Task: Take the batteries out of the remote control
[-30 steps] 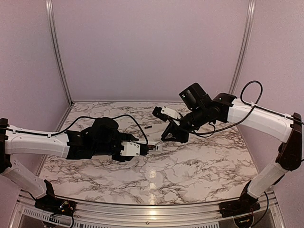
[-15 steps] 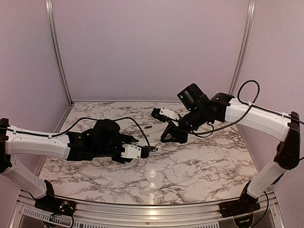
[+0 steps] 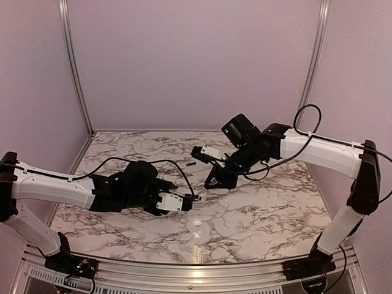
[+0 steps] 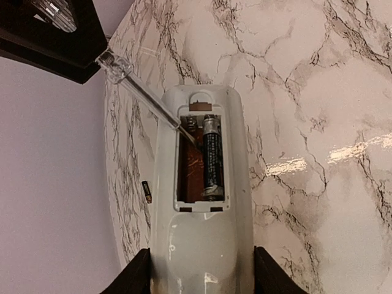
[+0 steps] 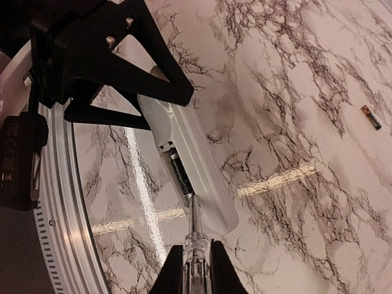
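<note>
Lilac walls (image 3: 196, 61) enclose a marbled table (image 3: 263, 211). The left claw (image 4: 203, 277) is clamped part-way shut on the remote control (image 4: 202, 239). One finger sits on each long side, at the end away from the open compartment, and the remote is held over the middle of the table. The right claw (image 5: 196, 269) is pinched tight on a clear-handled stick (image 5: 195, 229), whose thin tip reaches into the spring end of the compartment. Beside that tip lies the seated battery (image 4: 211, 159); the slot next to it is bare, showing a reddish floor. A loose battery (image 5: 370, 117) rests on the marble towards the far edge, well apart from both claws.

The remote looks like light, stiff plastic with a smooth, slippery shell, so the side grip suits it. The seated battery is probably small, hard and quick to roll, and best levered up at the spring end. Whether the tip touches battery or spring is hard to tell. The remote's gripped end is cut off by the frame, and from overhead the left claw hides most of it.
</note>
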You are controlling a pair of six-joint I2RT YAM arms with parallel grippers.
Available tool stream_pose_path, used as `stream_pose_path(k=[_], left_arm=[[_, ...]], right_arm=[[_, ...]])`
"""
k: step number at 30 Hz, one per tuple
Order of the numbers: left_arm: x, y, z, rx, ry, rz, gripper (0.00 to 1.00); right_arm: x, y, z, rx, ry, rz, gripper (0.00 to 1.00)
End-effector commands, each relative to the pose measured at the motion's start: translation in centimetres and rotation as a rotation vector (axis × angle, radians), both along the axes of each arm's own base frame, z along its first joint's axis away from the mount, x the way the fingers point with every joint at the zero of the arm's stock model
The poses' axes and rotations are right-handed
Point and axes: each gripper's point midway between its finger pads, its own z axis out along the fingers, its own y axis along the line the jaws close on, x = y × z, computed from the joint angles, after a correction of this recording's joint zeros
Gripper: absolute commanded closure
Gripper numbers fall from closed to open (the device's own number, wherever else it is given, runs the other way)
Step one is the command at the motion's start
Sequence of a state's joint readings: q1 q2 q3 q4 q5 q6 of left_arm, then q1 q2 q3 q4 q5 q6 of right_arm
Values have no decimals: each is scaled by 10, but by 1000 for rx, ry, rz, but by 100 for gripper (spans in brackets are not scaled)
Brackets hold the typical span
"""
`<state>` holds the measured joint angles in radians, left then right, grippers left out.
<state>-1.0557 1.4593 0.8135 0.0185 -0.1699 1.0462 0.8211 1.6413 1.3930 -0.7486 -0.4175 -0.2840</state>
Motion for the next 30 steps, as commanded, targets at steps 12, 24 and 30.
stream_pose_path(k=[12,24,30], left_arm=[[12,-15,11,-85,-101,7,100],[19,-17,-2,-68,-138,18,100],[23,-14,-10,-50,-164,31,100]], right_arm=[[11,7,-30,-68,33,-30,100],[23,15,-45,-93,34,-36,100],[30,20,-51,-101,29,-44,100]])
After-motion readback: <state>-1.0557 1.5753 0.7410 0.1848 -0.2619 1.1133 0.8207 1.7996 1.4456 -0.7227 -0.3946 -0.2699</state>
